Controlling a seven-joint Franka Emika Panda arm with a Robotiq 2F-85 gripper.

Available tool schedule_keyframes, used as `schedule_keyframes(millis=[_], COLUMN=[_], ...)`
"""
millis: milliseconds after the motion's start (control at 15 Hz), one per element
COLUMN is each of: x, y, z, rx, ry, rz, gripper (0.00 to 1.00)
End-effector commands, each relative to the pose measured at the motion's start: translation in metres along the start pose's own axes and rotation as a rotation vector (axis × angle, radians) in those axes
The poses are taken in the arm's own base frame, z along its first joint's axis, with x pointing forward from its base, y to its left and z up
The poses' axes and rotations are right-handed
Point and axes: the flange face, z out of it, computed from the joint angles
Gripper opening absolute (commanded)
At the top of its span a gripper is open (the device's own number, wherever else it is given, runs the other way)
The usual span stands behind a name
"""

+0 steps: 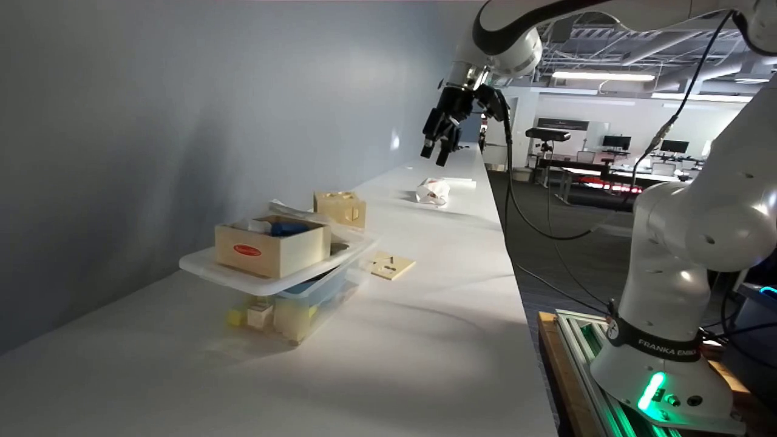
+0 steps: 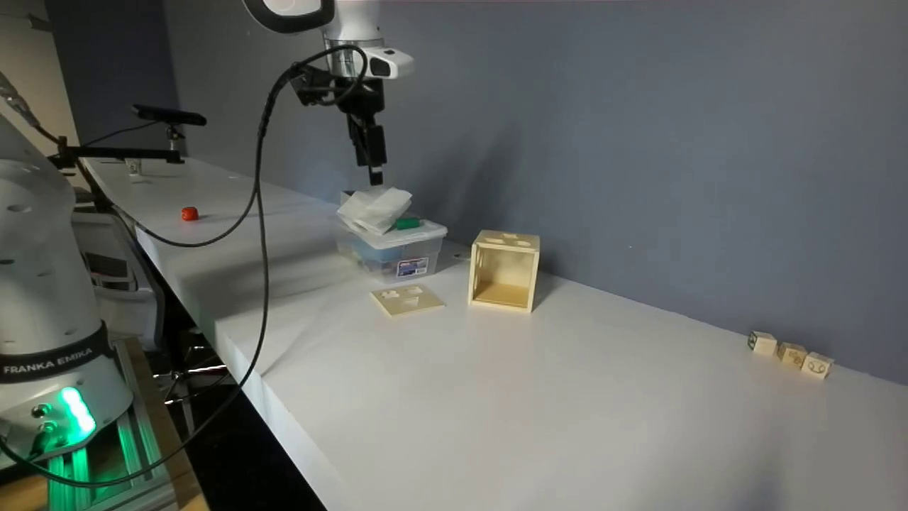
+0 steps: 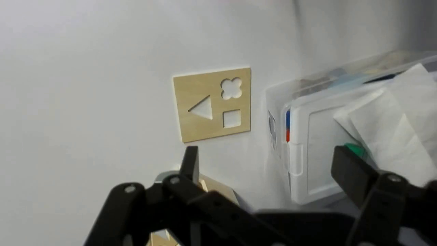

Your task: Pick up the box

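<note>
The box is a small light-tan wooden cube with cut-outs in its top and sides. It stands on the white table near the wall in both exterior views [image 1: 331, 210] [image 2: 505, 273]. Its open side faces the camera in an exterior view. In the wrist view, part of the box [image 3: 220, 189] shows low down, mostly hidden behind a finger. My black gripper [image 1: 434, 154] hangs high above the table, apart from the box, fingers pointing down. It also shows in an exterior view [image 2: 376, 176]. In the wrist view the gripper [image 3: 264, 153] is open, with nothing between its fingers.
A clear plastic bin [image 2: 408, 259] with white lid and papers stands beside the box. A wider tan box with red label [image 1: 247, 258] sits on the lid. A flat cut-out panel [image 3: 216, 106] lies near. Several small blocks [image 2: 792, 353] lie by the wall.
</note>
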Motion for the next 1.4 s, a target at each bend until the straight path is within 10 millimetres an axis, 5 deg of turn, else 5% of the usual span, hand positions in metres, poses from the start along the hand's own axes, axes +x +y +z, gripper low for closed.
schedule_keyframes(millis=[0,267,733,1333], x=[0.033,0.063,0.064,0.143], y=[0.037,0.071,0.072,0.085], z=[-0.013,-0.010,-0.003,0.028], rx=[0.087,0.090,0.048,0.351], ry=[0.022,0.030,-0.019,0.198], rz=[0.063,0.161,0.175,0.388], gripper=[1.00,1.00,1.00,1.00])
